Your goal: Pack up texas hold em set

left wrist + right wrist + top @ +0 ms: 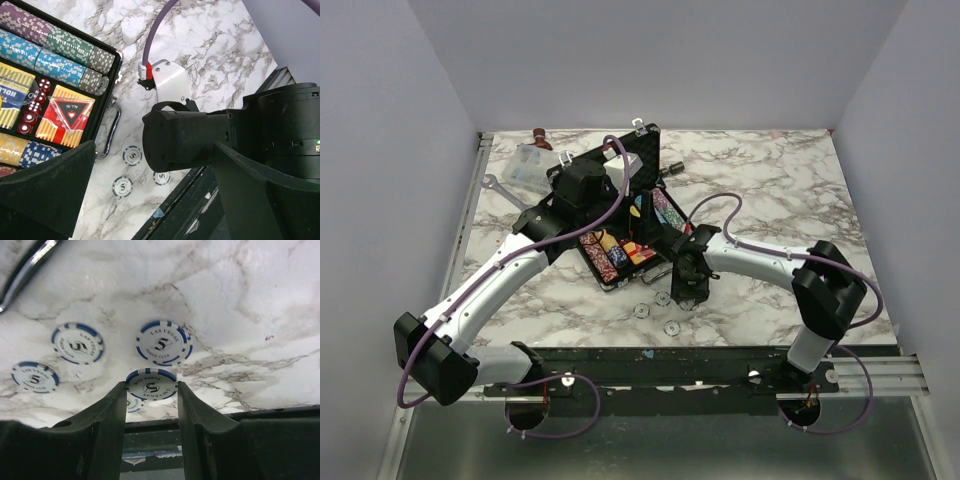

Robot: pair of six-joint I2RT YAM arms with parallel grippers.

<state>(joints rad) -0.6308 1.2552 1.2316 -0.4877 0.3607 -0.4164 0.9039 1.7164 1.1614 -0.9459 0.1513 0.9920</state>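
Four white-and-blue round poker chips [77,343] lie flat on the white marbled table [790,190] close to its near edge, just outside the handle side of the black rectangular briefcase [642,150]. A fifth chip [151,384] of the same kind is pinched by its rim between the two dark fingers of the right gripper [151,390], which is closed on it low over the surface. I cannot tell whether that chip is clear of the marble.

The briefcase lies open and turned at an angle, about midway across the table and toward its far-left corner, with the lid standing up on the far side. Its foam-lined base holds rows of multicoloured chips [55,50], red-and-yellow card boxes [67,117] and a few dark red dice [35,102]. Its silver handle [112,127] faces the loose chips.

The left gripper [154,150] hangs above the open case, jaws spread wide with nothing between them.

A clear plastic box [525,165] sits by the far-left corner, with a silver wrench [500,190] just beside it along the left edge.
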